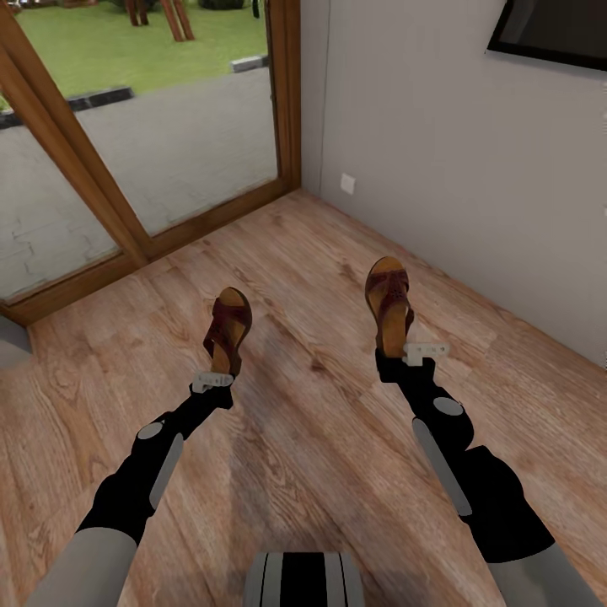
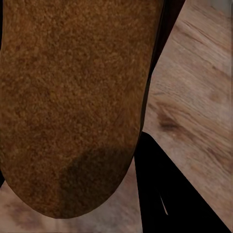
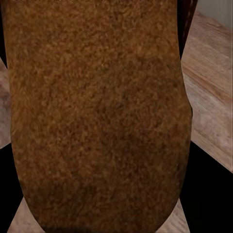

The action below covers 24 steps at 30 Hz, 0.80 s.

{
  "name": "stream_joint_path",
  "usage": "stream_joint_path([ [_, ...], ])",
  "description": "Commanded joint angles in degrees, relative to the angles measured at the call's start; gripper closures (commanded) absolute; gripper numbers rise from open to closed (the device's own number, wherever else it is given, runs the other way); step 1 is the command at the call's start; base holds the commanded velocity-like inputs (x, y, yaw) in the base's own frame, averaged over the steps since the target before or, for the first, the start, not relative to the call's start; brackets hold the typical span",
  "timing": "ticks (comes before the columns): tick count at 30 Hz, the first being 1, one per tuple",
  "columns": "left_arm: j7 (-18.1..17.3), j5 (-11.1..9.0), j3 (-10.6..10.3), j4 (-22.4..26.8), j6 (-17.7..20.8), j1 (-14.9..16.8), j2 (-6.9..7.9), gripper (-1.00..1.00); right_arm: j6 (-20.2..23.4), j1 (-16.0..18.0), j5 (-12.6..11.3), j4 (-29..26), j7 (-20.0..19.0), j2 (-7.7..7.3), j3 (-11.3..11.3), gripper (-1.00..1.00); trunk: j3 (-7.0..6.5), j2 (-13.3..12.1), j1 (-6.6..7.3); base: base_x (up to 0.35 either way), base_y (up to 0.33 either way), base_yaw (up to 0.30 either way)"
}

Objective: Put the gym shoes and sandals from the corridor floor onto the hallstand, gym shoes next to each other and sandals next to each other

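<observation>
Left end effector (image 1: pixel 221 377) gripped the heel of one dark brown sandal (image 1: pixel 228 330), held above the wood-plank floor (image 1: pixel 320 455), toe pointing away; fingertips hidden behind the heel. Its wrist view: tan insole (image 2: pixel 73 107) close up, edges cut off. Right end effector (image 1: pixel 405 352) likewise clamped the second sandal (image 1: pixel 389 305) by the heel; insole (image 3: pixel 102 116) blurred, straps out of frame.

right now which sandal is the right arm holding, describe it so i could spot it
Start at the grey wall on the right side of the wood floor. Just in front of it, the right gripper holds a brown sandal by its heel, above the floor. Like the other sandal, it shows its tan insole face-up.
</observation>
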State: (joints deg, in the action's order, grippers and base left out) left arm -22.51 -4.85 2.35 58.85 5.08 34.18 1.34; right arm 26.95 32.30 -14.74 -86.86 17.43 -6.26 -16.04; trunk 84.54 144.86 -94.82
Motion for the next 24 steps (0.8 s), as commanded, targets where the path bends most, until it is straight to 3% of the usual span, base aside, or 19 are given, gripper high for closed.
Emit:
stream_joint_path([
  [1,-0.43,-0.26,0.11,0.04,0.46,0.01,0.0,1.0,0.14,0.04,-0.64,-0.07,0.6,-0.07,-0.14,1.0,-0.26,0.0,0.03,0.0,0.0,0.0],
  [24,-0.43,-0.58,0.14,0.04,0.55,0.01,-0.02,1.0,0.16,0.04,-0.64,-0.07,0.59,-0.07,-0.16,1.0,-7.47,-0.31,0.62,0.0,0.0,0.0],
])
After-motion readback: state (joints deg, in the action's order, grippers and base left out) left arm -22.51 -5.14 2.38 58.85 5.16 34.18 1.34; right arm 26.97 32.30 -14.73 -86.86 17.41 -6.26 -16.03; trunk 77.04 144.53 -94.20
